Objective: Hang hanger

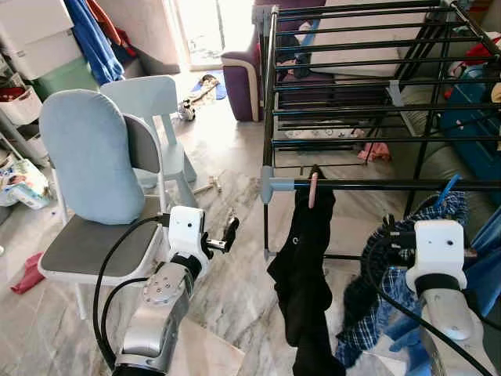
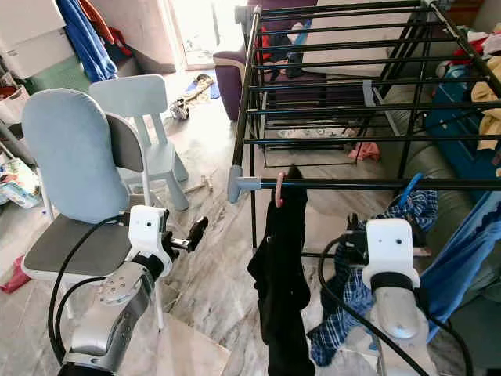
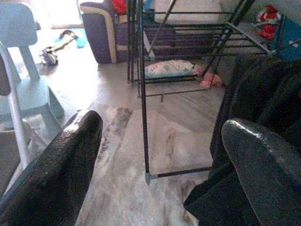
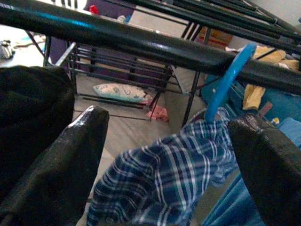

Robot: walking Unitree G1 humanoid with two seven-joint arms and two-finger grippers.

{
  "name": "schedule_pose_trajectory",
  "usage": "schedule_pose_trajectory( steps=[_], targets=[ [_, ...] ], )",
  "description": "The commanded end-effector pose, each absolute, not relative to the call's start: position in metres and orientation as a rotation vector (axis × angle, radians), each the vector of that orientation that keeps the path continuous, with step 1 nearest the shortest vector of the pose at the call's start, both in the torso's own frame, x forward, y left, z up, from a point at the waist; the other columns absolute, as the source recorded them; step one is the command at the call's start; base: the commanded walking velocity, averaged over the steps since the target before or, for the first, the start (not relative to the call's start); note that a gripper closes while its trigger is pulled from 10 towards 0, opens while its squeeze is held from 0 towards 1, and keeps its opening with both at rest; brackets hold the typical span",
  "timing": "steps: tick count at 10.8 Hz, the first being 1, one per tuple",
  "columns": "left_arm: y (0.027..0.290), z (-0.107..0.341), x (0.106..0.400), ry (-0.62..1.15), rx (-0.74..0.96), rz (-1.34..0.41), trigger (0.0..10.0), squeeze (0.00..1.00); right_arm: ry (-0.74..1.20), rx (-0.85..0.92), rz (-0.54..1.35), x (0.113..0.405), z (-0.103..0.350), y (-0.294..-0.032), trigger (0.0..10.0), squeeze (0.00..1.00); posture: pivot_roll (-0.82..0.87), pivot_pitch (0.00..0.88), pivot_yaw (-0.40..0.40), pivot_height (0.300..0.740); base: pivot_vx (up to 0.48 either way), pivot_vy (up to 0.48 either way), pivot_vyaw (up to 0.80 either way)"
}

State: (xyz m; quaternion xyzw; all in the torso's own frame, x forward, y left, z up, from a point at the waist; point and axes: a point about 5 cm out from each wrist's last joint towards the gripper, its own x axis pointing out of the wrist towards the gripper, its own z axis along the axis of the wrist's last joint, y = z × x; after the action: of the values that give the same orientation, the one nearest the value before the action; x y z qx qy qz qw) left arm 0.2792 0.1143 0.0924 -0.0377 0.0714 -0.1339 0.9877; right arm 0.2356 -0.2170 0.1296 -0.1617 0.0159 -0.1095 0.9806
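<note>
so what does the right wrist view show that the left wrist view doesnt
The right wrist view has the blue hanger hooked over the front rail of the drying rack, with the plaid shirt on it, seen between the right gripper's open fingers.

The left wrist view has the light blue chair, the marble floor and the rack's leg, seen between the left gripper's open fingers.

Both take in the black garment, the patterned cushion on the floor under the rack and the purple sofa behind.

drying rack (image 1: 368, 186); front rail: black garment (image 1: 304, 266); plaid shirt (image 4: 164, 183)
</note>
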Motion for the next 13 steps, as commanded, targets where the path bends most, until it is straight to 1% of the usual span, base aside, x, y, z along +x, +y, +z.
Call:
schedule_pose_trajectory(
  steps=[1,2,3,4,5,6,13],
  targets=[
    [0.131,0.097,0.281,0.097,-0.039,-0.168,10.0,0.0,-0.014,-0.3,-0.137,0.241,0.135,-0.202,10.0,0.95,-0.2,0.0,0.057,0.74,0.0,0.0,0.0],
    [0.142,0.101,0.281,0.061,0.014,-0.104,10.0,0.0,-0.047,-0.3,-0.074,0.243,0.139,-0.193,10.0,0.75,-0.18,0.0,0.046,0.74,0.0,0.0,0.0],
    [0.153,0.103,0.276,0.043,0.052,-0.061,10.0,0.0,-0.042,-0.299,-0.05,0.242,0.137,-0.188,10.0,0.55,-0.17,0.0,0.038,0.74,0.0,0.0,0.0],
    [0.161,0.102,0.27,0.039,0.079,-0.027,10.0,0.0,-0.026,-0.284,-0.037,0.242,0.133,-0.187,10.0,0.47,-0.17,0.0,0.031,0.74,0.0,0.0,0.0],
    [0.165,0.102,0.264,0.027,0.104,-0.019,10.0,0.0,-0.013,-0.258,-0.021,0.243,0.13,-0.187,10.0,0.17,-0.16,0.0,0.026,0.74,0.0,0.0,0.0],
    [0.167,0.103,0.261,0.012,0.122,-0.004,10.0,0.0,0.001,-0.236,-0.007,0.247,0.127,-0.187,10.0,0.0,-0.15,0.0,0.021,0.74,0.0,0.0,0.0],
    [0.156,0.105,0.273,-0.003,0.099,-0.017,10.0,0.0,-0.001,-0.24,0.0,0.258,0.123,-0.189,10.0,0.0,-0.16,0.0,0.018,0.74,0.0,0.0,0.0]
  ],
)
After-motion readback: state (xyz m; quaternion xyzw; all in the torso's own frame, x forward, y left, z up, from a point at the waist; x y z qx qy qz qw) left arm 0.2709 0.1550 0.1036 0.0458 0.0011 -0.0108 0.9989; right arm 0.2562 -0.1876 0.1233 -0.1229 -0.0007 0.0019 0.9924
